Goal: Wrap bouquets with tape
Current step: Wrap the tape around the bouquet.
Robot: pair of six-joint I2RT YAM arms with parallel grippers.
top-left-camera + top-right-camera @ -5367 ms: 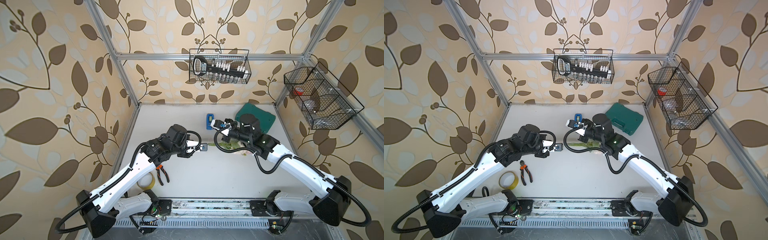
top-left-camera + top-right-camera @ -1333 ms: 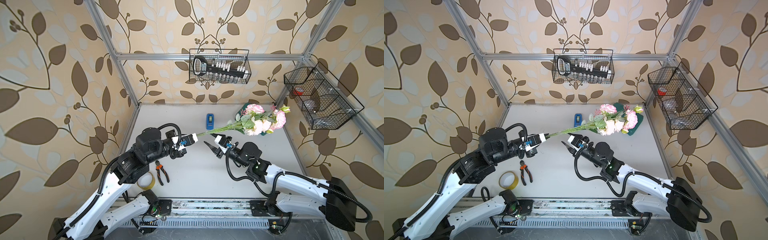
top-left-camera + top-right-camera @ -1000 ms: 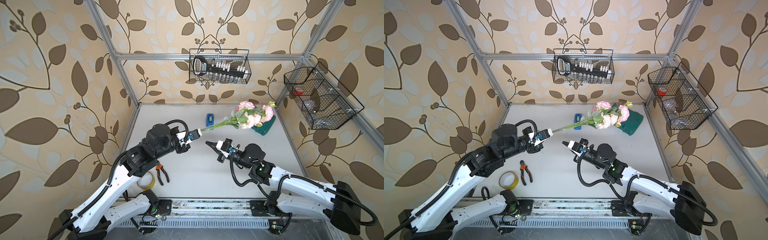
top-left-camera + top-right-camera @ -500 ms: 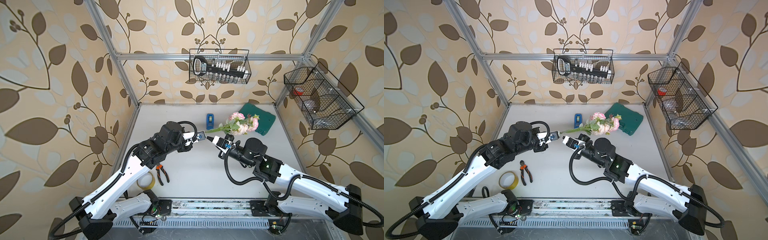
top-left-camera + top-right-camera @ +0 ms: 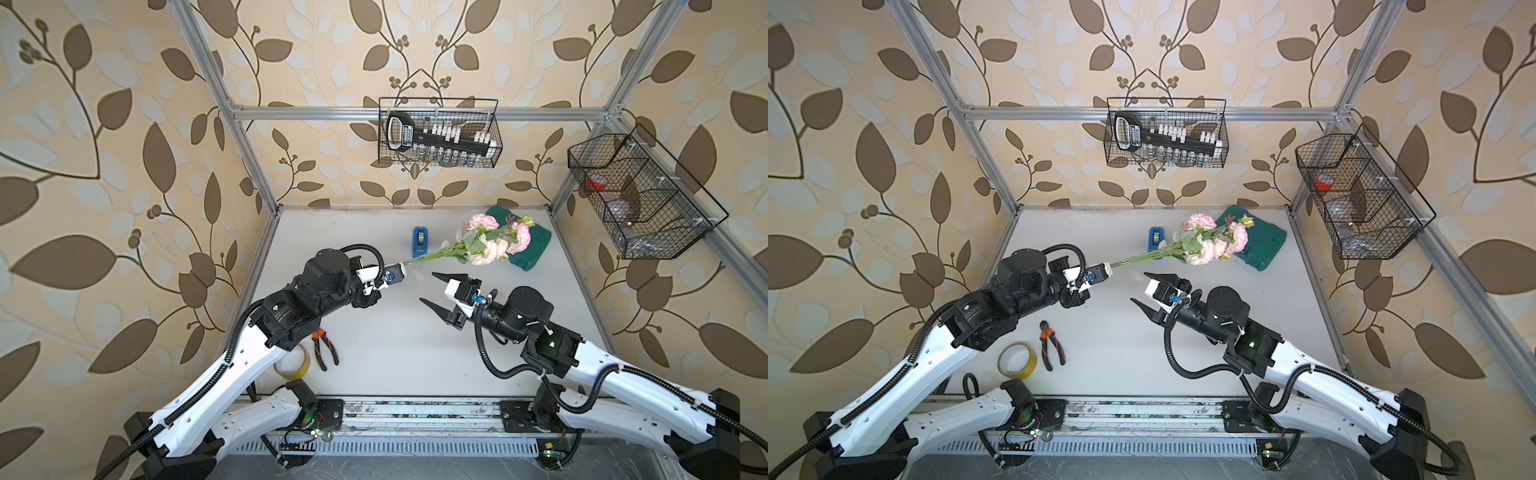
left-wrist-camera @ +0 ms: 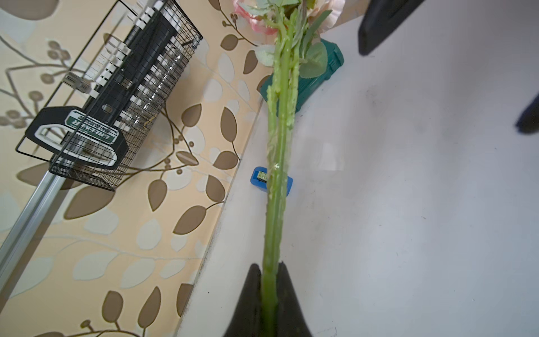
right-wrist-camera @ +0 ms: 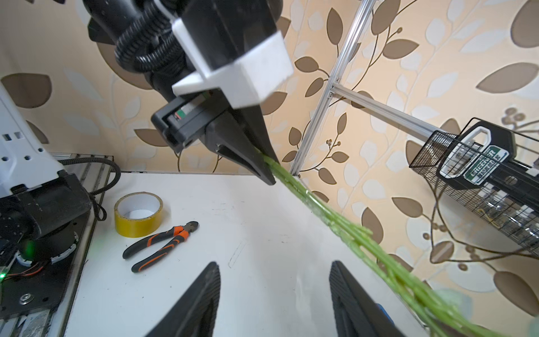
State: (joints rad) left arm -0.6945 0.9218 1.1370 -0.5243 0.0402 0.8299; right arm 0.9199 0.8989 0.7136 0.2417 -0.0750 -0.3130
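table (image 5: 395,353) first. bouquet (image 5: 469,245) up off table, long axis slanting from left gripper (image 5: 401,271) past tape dispenser (image 5: 420,242), blooms ending right of dispenser, over green case (image 5: 534,245). left gripper clamped tight on stem ends, front-left of dispenser. right gripper (image 5: 426,286) jaws spread wide, empty, touching nothing, straight in front of dispenser, near stems. dispenser sits on table behind stems. right arm's the free one, so imo it closes by stems on tape already there.

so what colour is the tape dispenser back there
Blue, with a small pale roll in it. The tape dispenser shows best in a top view.
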